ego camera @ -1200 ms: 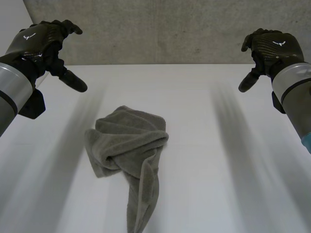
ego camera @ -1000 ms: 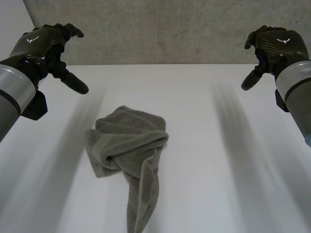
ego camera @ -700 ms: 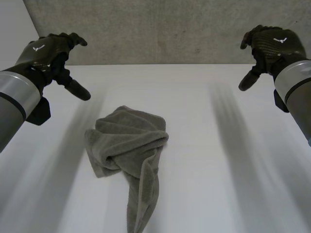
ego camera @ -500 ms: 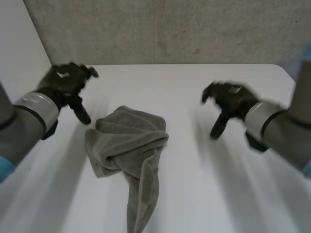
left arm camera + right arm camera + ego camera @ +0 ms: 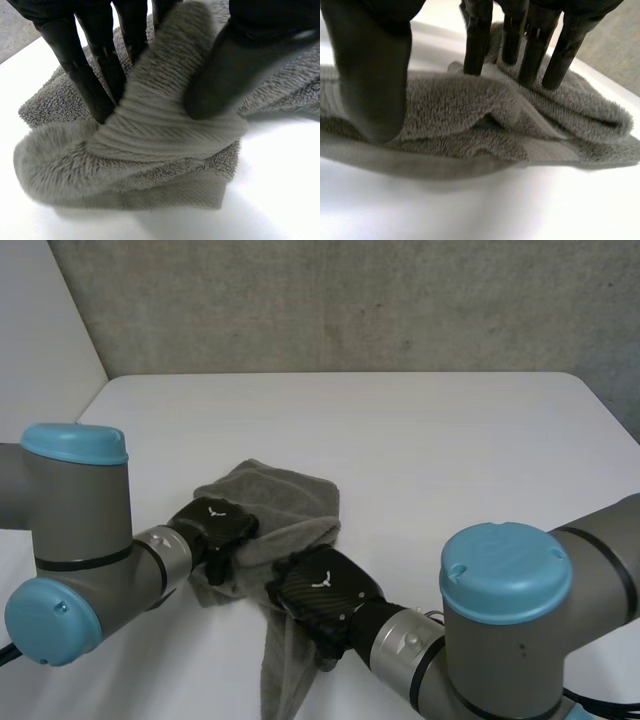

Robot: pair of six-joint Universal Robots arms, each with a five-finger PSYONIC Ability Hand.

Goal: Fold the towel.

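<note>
**Q:** What has changed on the table?

**A:** The towel (image 5: 278,502) lies crumpled as before on the near half of the white table (image 5: 450,440), one tail trailing toward the robot. A second ago both hands hung high and well apart; now both are down on the cloth

**Q:** And for the fold?

**A:** The reach looks finished and the grasp is under way. The cloth likely needs spreading flat before any fold

**Q:** Where does it sit against the fingers?

**A:** The left hand (image 5: 215,525) is at the towel's left edge. A ridge of pile is pinched there between its fingers (image 5: 82,75) and thumb (image 5: 235,65). The right hand (image 5: 320,590) is where the tail starts, its fingers (image 5: 475,40) dug into the far side of a hump and its thumb (image 5: 370,75) pressing the near side, clamping the cloth
</note>
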